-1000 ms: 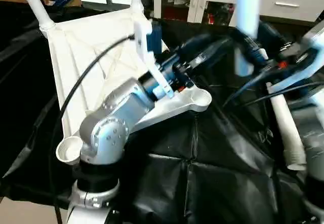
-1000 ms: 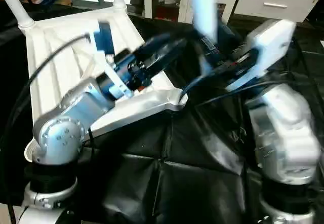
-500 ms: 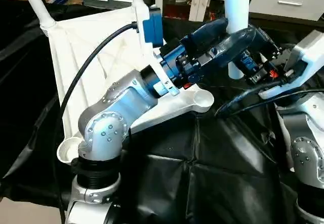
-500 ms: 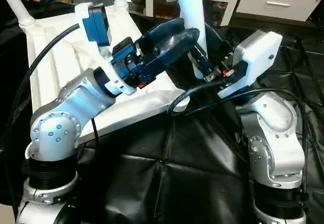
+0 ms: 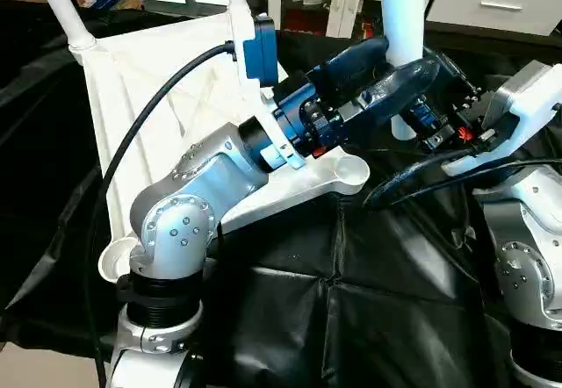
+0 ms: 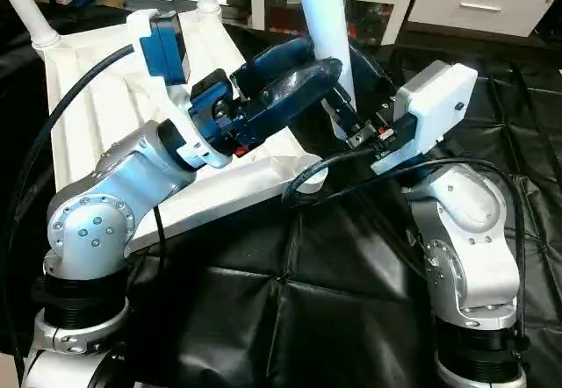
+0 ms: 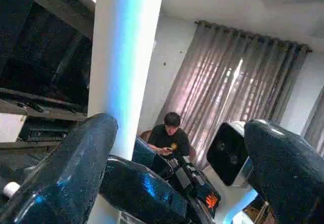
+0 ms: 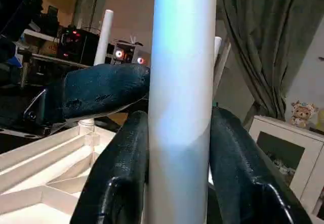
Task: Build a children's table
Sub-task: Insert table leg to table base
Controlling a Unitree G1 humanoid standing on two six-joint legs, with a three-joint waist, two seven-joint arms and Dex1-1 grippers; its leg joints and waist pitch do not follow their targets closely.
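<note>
- Right hand [image 8: 177, 148] clamped on the upright white tube leg [image 6: 320, 19], reaching in over the black-draped tabletop [image 5: 369, 300].
- Left hand [image 7: 177, 183] spread wide, fingers either side of that leg, not gripping.
- Ribbed white children's table [image 5: 149, 81] upside down just beside the leg, empty corner socket [image 5: 351, 175] nearest it.

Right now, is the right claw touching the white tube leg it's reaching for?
Touching. The right wrist view shows the right claw with both black fingers pressed flush against the upright white tube leg, no gap either side.
</note>
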